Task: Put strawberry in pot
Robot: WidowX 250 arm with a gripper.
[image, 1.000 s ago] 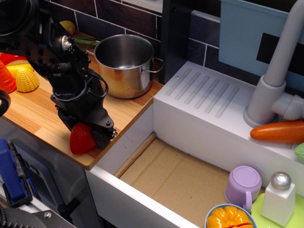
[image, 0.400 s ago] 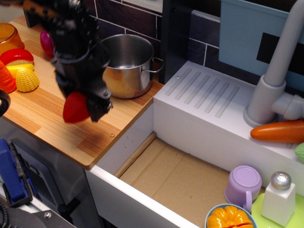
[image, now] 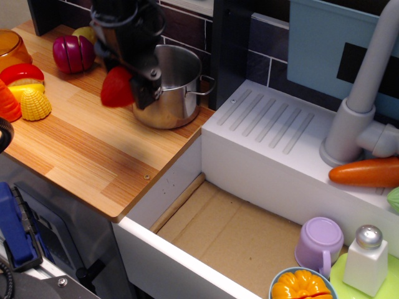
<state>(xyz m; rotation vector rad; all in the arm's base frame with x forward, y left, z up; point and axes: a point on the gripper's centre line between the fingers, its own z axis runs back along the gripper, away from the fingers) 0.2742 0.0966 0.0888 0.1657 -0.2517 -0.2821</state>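
Observation:
My gripper (image: 132, 87) is shut on the glossy red strawberry (image: 116, 88) and holds it in the air, well above the wooden counter (image: 81, 149). The strawberry hangs just in front of the left side of the shiny steel pot (image: 169, 87), about level with its rim. The pot stands at the back of the counter next to the sink unit; the black arm hides its left part.
A magenta-purple round toy (image: 73, 53), an orange bowl (image: 11, 50), a red-and-yellow sliced fruit (image: 22, 75) and a yellow toy (image: 35, 104) lie at the counter's left. The white sink (image: 274, 162) with faucet (image: 368, 81), carrot (image: 365, 172), purple cup (image: 319, 243) and shaker (image: 366, 260) is to the right.
My gripper has lifted the strawberry off the counter's front edge and carried it up and back toward the pot. The magenta toy is now uncovered.

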